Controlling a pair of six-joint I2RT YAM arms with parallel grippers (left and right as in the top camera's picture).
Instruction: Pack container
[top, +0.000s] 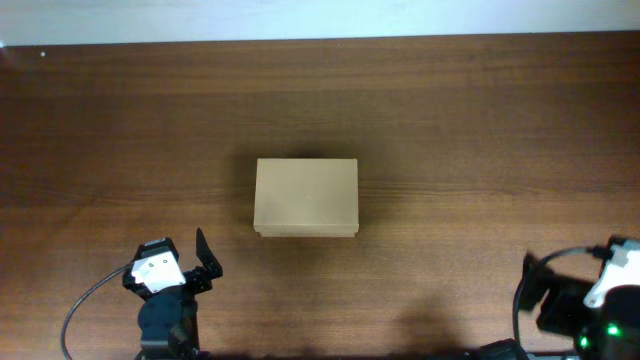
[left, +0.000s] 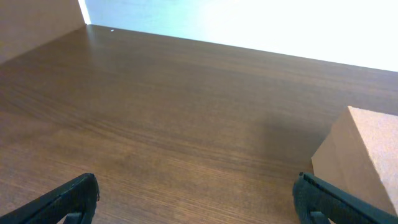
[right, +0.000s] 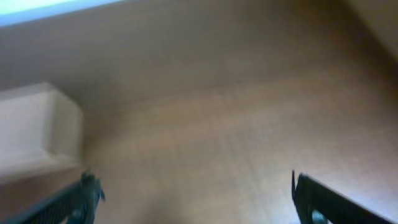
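The container (top: 306, 197) is a small tan cardboard box with its flap lid closed, lying in the middle of the wooden table. Its corner shows at the right of the left wrist view (left: 364, 152) and at the left of the blurred right wrist view (right: 37, 127). My left gripper (left: 196, 193) is open and empty, low at the front left (top: 200, 265), short of the box. My right gripper (right: 193, 196) is open and empty at the front right (top: 560, 290), apart from the box.
The brown wooden table (top: 480, 130) stretches back to a pale wall edge (top: 320, 20). Black cables loop beside each arm base at the front edge (top: 85, 310).
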